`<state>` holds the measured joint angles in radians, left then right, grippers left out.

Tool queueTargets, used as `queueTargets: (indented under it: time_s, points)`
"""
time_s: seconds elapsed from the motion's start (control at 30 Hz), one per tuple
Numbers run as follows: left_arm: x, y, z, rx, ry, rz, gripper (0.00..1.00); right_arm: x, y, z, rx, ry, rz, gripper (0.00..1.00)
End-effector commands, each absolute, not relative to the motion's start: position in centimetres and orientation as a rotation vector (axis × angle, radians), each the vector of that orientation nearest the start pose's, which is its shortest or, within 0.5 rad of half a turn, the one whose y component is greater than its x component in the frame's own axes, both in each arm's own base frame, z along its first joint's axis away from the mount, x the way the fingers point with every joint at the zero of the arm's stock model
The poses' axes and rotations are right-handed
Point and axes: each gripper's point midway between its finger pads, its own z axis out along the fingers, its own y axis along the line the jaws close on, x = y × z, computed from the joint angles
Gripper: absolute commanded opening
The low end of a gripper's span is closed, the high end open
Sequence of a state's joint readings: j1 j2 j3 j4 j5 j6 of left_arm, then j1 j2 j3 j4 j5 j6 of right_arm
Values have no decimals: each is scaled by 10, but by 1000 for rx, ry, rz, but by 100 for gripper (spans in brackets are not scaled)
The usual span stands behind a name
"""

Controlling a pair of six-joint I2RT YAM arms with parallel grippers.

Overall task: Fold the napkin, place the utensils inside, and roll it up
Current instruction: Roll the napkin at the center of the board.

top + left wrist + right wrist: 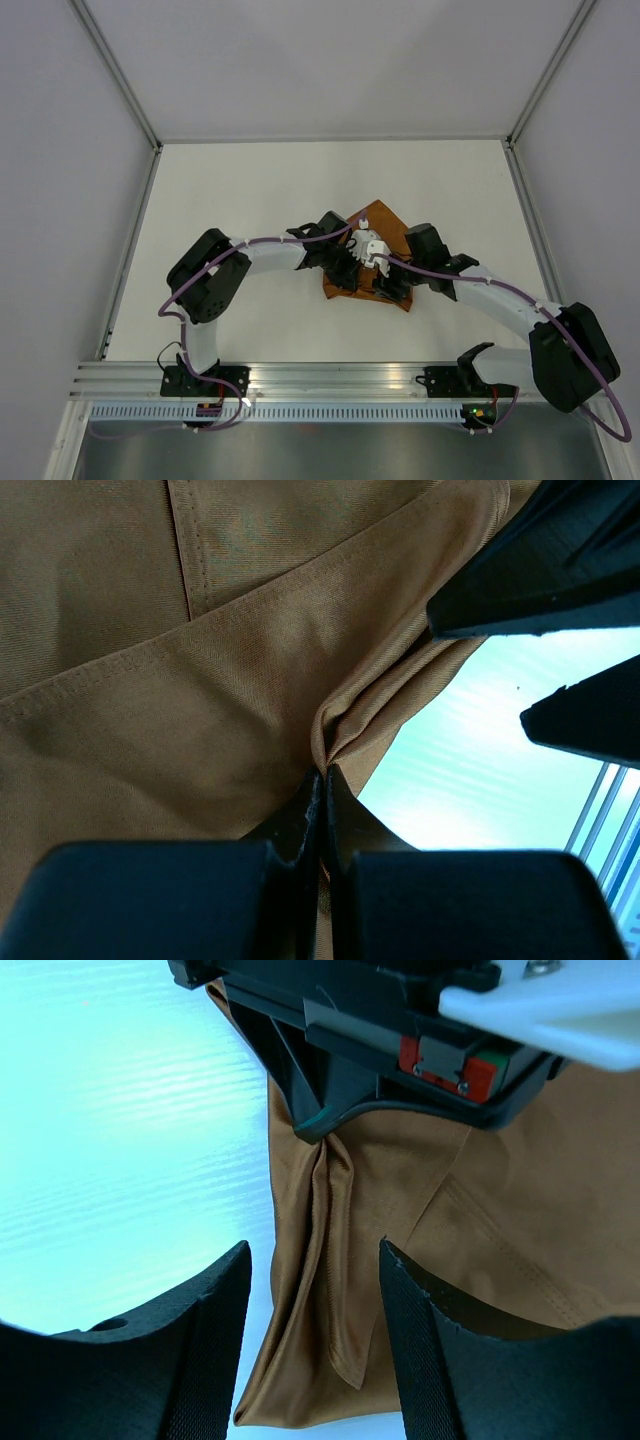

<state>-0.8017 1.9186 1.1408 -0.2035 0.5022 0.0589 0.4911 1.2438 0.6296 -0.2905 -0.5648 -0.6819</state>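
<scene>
Napkin (pixel 381 217) sits around the middle of the table (pixel 250 200), folded down to a small, pointy rust-orange patch. Both arms crowd over it, so the overhead view only shows its far tip and a strip of its near edge, and it tells you nothing about the fingers.

The wrist cameras fill that in. From the left wrist, the left gripper (pixel 322 798) has its fingers pressed together on a bunched pleat at the cloth's edge, with creases gathering right at the pinch. That shot also shows a stitched hem crossing overlapping layers, and two dark fingers (pixel 540 570) of the other arm just beside the fold.

From the right wrist, the right gripper (pixel 315 1250) has its fingers spread wide on either side of that same gathered fold, not squeezing it. The cloth there looks thin with a slight sheen, and long wrinkles run away from the left arm's pinch. One side of the fold is over pale table and the other is over more napkin.
</scene>
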Motion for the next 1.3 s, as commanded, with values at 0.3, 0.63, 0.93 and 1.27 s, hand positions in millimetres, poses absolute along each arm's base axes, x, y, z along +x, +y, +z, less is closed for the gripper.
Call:
queueTargets:
  time_s: [0.3,0.63,0.93,1.27]
  points:
    - [219,-341,-8,1275,2463,-868,2,225,212,43,-1595,1794,538,60]
    - [220,-342,-10,1277,2467,-870,2,225,211,31,-1605,1826,504,50]
    - [219,-342,-9,1267,2479,-891,2,219,205,21,-1621,1866,502,29]
    - [221,-340,-5,1169,2521,-976,22,212,201,17,-1622,1923,538,4]
